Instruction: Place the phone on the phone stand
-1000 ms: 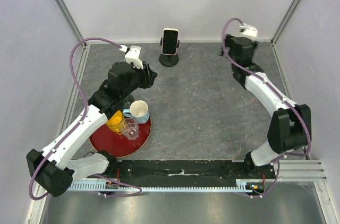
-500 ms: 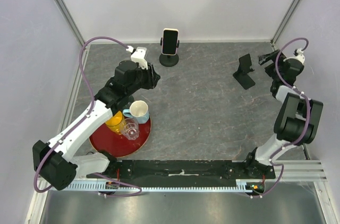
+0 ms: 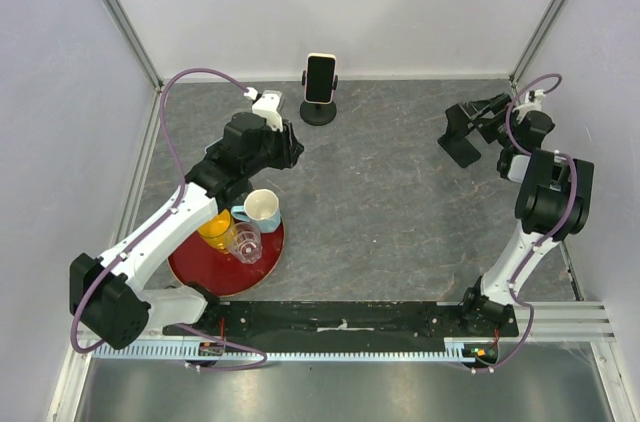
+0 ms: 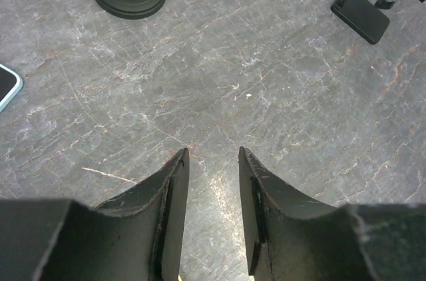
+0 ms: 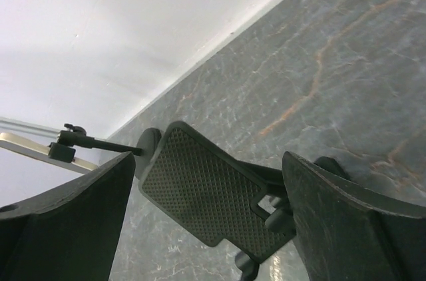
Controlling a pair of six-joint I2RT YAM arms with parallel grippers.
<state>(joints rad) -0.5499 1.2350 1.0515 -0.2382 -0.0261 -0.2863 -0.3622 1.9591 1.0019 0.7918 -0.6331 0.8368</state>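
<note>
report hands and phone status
Left hand open, empty. Right hand open, folding stand between its fingers. Phone flat on table, untouched. Another phone occupies the round stand.

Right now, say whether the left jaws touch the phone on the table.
Apart. Left wrist view: the left gripper, jaws empty, hangs over bare table; the phone lies at the left edge.
</note>
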